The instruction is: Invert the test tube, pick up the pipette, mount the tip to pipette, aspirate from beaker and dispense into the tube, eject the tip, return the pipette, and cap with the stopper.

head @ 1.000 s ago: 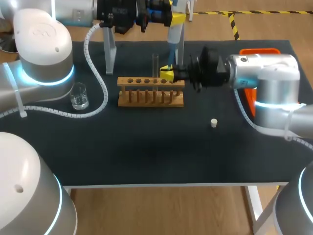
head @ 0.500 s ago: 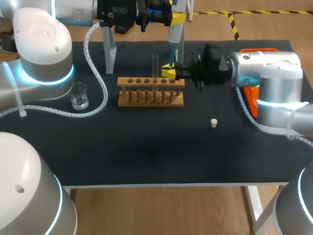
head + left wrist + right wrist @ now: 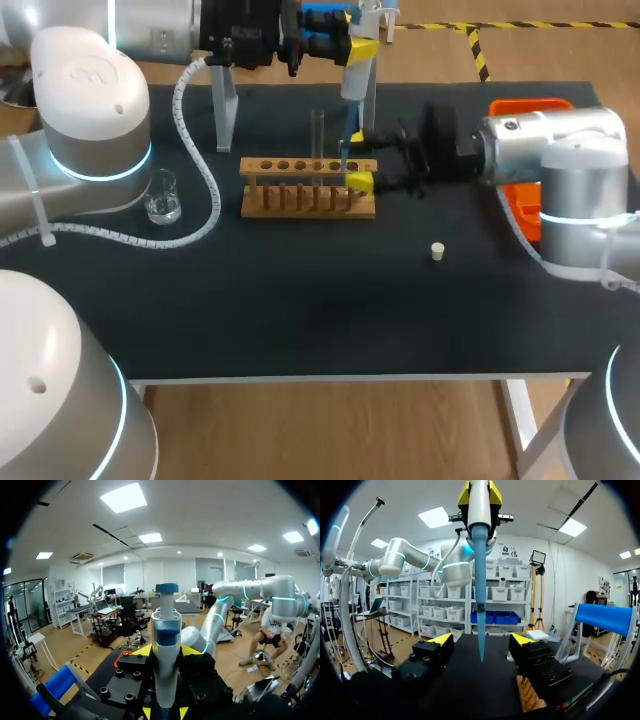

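Blue tip [image 3: 480, 595] on pipette [image 3: 479, 502], between parted jaws.

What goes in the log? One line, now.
left fingers: shut on pipette | tip: mounted | right fingers: open by rack | stopper: on table

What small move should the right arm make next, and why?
Probably the right gripper should back away: its fingers stand open, clear of the blue tip seated on the pipette in the left gripper, which then can go to the beaker.
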